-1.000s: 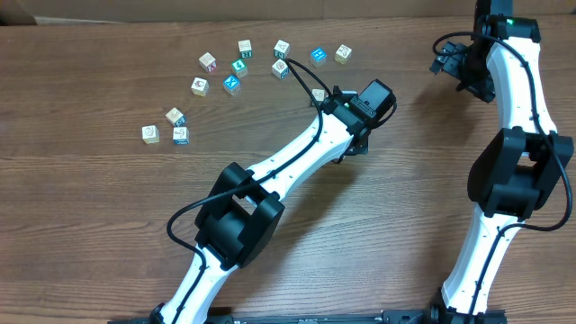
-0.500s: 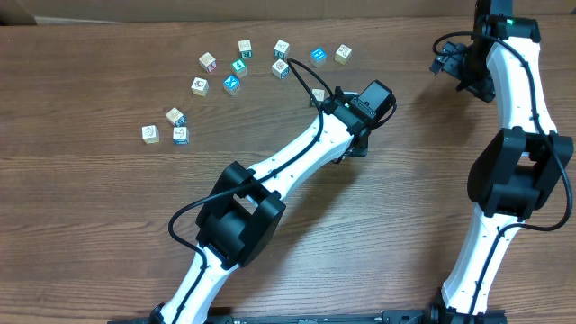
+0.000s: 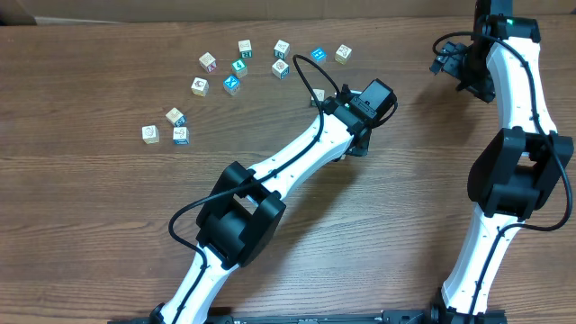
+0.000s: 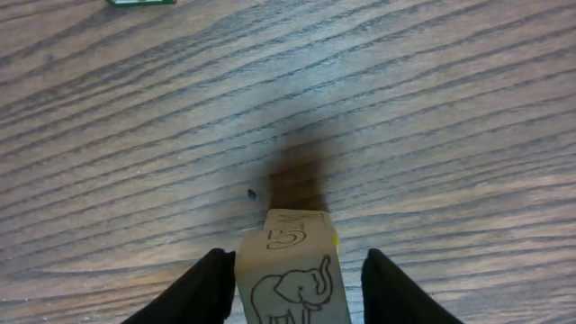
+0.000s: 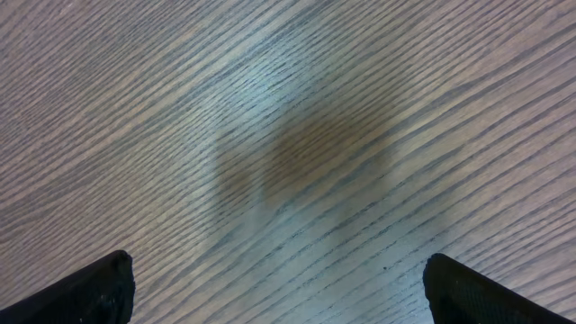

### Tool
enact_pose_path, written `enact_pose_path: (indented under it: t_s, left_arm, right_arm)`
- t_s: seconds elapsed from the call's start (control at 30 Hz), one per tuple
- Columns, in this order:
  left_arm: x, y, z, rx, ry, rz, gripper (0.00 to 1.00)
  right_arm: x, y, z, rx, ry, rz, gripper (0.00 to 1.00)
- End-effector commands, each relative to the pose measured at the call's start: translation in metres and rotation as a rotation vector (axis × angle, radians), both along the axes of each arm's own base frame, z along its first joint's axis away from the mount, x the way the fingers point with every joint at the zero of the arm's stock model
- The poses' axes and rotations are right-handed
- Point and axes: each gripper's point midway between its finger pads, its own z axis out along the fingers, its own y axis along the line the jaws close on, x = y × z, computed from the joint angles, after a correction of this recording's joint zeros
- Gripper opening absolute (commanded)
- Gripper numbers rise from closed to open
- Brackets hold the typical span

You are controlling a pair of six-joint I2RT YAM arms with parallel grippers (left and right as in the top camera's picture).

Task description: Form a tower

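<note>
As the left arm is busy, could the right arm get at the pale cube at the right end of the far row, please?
Probably yes. The right pincer is open, and only bare table lies between it and that cube. The left arm lies clear of that line.

The left arm (image 3: 301, 155) and right arm (image 3: 515, 76) are white tubes with bulky black joints, thin black cables (image 3: 300, 76) looping behind each claw's black fingers (image 4: 200, 290).

The tower (image 4: 290, 283) inside the left tool (image 4: 297, 258)
Behind and left of it, loose cubes (image 3: 232, 84) on the worktop (image 3: 108, 225); the right tool (image 5: 277, 270) well right.
</note>
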Motion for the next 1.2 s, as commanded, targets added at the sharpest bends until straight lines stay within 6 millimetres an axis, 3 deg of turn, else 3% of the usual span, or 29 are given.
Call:
enact_pose_path:
  t_s: [0.0, 0.37, 0.8, 1.17]
  left_arm:
    - [-0.0023, 0.0008, -0.0109, 0.027, 0.010, -0.013, 0.41]
    - [-0.0026, 0.0015, -0.0111, 0.032, 0.011, -0.016, 0.30]
    - [-0.0038, 0.0027, -0.0115, 0.036, 0.016, -0.016, 0.33]
    - [-0.0050, 0.0036, -0.0118, 0.051, 0.020, -0.048, 0.27]
  right_arm:
    - [0.0029, -0.0041, 0.0133, -0.008, -0.034, -0.010, 1.00]
    - [0.0029, -0.0041, 0.0133, -0.008, -0.034, -0.010, 1.00]
    - [0.0029, -0.0041, 0.0133, -0.008, -0.034, -0.010, 1.00]
    - [0.0029, -0.0041, 0.0133, -0.008, -0.034, -0.010, 1.00]
